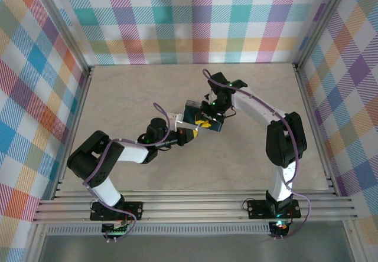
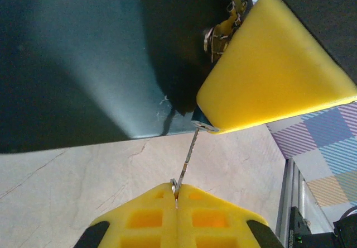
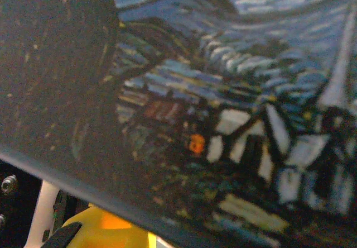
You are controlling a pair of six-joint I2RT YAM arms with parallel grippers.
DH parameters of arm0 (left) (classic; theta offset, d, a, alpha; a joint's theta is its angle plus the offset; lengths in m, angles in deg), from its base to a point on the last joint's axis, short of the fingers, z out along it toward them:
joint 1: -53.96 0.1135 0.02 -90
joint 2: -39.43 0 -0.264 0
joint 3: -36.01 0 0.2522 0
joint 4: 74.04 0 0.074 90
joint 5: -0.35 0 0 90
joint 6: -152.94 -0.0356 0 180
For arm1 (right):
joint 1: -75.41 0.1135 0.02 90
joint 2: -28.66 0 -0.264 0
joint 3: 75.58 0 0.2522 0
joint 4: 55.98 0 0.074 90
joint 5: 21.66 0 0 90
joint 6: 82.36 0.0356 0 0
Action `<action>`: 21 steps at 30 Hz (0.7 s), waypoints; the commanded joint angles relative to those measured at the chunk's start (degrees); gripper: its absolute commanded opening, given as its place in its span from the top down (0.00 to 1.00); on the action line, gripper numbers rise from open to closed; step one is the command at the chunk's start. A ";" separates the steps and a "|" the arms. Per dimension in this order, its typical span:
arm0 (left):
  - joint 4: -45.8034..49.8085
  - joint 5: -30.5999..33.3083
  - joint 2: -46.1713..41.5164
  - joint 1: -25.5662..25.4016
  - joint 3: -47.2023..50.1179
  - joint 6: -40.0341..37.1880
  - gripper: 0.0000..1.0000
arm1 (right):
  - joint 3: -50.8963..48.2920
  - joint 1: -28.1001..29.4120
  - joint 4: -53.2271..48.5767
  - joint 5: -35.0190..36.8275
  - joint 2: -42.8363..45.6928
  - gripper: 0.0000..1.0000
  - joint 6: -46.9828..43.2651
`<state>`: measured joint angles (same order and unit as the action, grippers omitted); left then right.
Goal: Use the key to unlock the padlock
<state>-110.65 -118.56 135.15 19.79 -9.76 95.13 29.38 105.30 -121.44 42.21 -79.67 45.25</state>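
Note:
My left gripper is shut on the head of the thin silvery key. The key's blade slants up to the lower corner of one yellow right finger. That finger presses against the front of the dark-blue box, just below its brass hasp. The padlock is almost wholly hidden behind the finger; a sliver shows where the key tip meets it. From above, the left gripper and right gripper meet at the box. The painted lid looms close, with a yellow fingertip beneath.
The box hangs in my right gripper, mid-table above the pale tabletop. Checked cloth walls and metal rails close in the workspace. A rail post shows at the right of the left wrist view.

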 commanded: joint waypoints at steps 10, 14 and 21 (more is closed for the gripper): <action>-5.53 -0.40 0.87 0.95 0.02 1.16 1.00 | 0.28 -0.36 0.64 -2.58 0.23 1.00 -1.24; -5.10 -1.05 0.59 1.00 0.45 1.03 1.00 | 0.43 -0.37 0.96 -3.02 0.05 1.00 -0.84; -4.11 -1.46 -0.62 0.86 1.00 0.42 1.00 | 0.31 -0.42 1.08 -3.53 -0.23 1.00 -0.69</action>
<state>-112.92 -118.80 135.59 20.16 -9.39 96.20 29.38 105.00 -121.25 41.03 -79.67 44.92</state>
